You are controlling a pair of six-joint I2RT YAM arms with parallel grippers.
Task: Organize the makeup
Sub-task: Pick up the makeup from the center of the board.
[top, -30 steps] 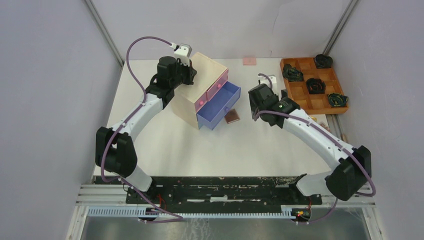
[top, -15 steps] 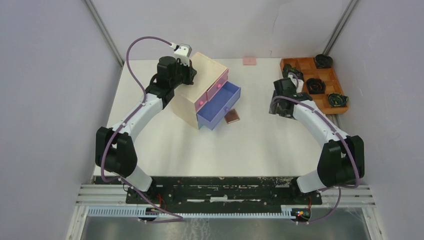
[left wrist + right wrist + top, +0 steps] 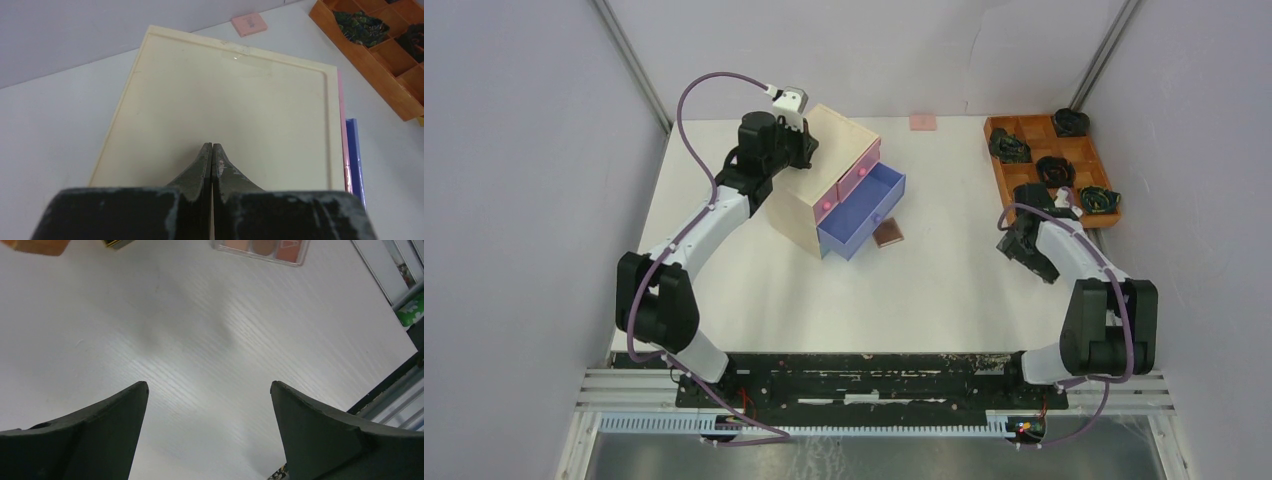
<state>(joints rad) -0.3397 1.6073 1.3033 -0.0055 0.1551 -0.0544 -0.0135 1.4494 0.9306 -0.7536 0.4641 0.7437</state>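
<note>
My left gripper point(image 3: 212, 146) is shut and empty, its tips over the pale lid of the wooden chest point(image 3: 225, 105); it also shows in the top view point(image 3: 802, 148). My right gripper point(image 3: 210, 390) is open and empty above bare table, near the tray's front corner in the top view point(image 3: 1027, 245). A brown palette point(image 3: 887, 234) lies beside the open blue drawer point(image 3: 862, 210). Another palette point(image 3: 262, 246) and the corner of a gold tube point(image 3: 117, 243) lie just beyond my right fingers. A small pink pad point(image 3: 922, 122) lies at the back. The other cosmetics are out of view.
The orange-brown grid tray point(image 3: 1024, 185) with dark coiled objects stands at the back right, also in the left wrist view point(image 3: 385, 65). The pink drawers are shut. The table's right edge and rail point(image 3: 395, 385) run close to my right gripper.
My right arm has swung to the right and toward the table's front edge, near the tray's front corner. The left arm has not moved.
</note>
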